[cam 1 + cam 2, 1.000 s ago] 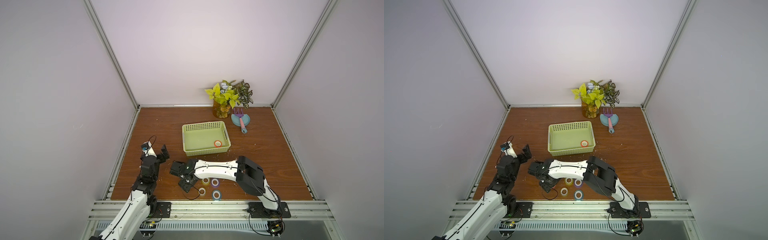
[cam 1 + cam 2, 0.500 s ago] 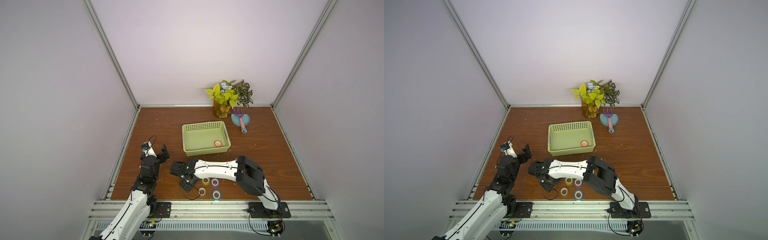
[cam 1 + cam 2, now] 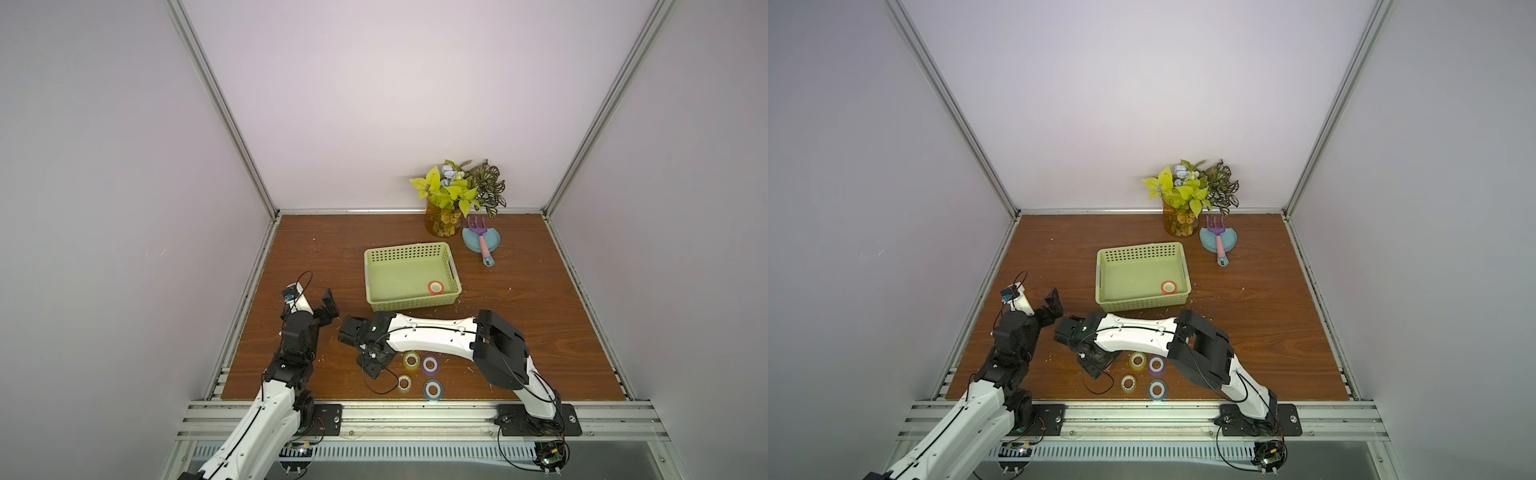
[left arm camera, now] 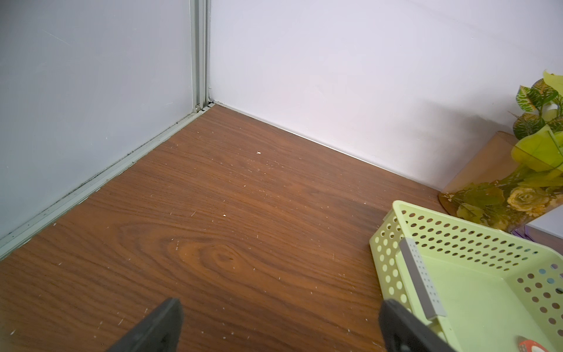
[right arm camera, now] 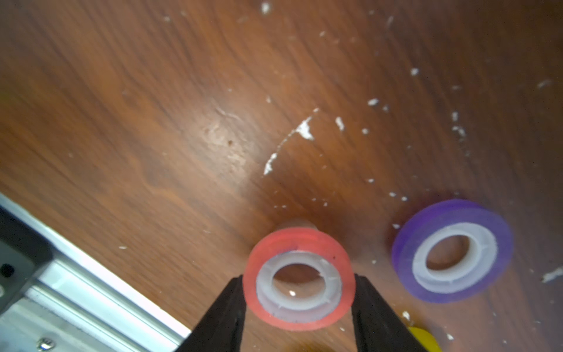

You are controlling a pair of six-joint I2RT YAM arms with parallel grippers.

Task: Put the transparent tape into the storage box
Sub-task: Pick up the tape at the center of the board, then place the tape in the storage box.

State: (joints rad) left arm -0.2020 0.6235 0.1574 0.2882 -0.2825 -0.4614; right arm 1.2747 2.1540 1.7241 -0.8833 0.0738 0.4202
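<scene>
My right gripper point(image 5: 298, 278) is low over the table's front, hiding its catch in both top views point(image 3: 375, 365) point(image 3: 1096, 365). In the right wrist view its black fingers point(image 5: 231, 304) press both sides of a red transparent tape roll point(image 5: 300, 239). A purple roll point(image 5: 451, 253) lies beside it. Yellow point(image 3: 411, 359), purple point(image 3: 430, 365), clear point(image 3: 404, 383) and blue point(image 3: 432, 389) rolls lie to the right. The light-green storage box point(image 3: 368, 274) point(image 3: 1100, 274) point(image 4: 393, 259) holds one orange-red roll point(image 3: 435, 286). My left gripper point(image 4: 281, 307) point(image 3: 330, 307) hangs open left of the box.
A vase of leaves point(image 3: 444, 220) stands at the back wall. Beside it is a blue dish with a purple-and-pink garden fork point(image 3: 482, 245). The metal rail point(image 3: 395, 409) runs along the table's front edge, close to the rolls. A black cable point(image 3: 378, 386) loops below the right gripper.
The right gripper's fingers have drawn in against the red roll. The right arm has shifted slightly up in the top views; the left has not moved.
</scene>
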